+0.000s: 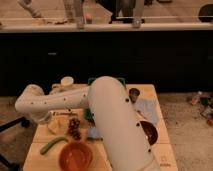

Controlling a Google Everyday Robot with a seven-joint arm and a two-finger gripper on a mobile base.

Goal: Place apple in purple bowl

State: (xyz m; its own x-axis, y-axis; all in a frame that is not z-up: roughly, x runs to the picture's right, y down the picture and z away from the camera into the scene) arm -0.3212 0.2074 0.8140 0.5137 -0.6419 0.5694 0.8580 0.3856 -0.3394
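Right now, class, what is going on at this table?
A white robot arm bends across the wooden table. Its gripper is open low at the table's left side in the view, near the grapes, holding nothing that shows. The purple bowl sits at the right, partly behind the arm, with no apple showing in it.

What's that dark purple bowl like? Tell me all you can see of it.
The purple bowl is round, glossy and dark purple-maroon. It stands upright on the wooden table, near the middle of its right edge. The robot's white arm covers the bowl's left side, and the part that shows looks empty. The hand is open low at the table's left side, away from the bowl.
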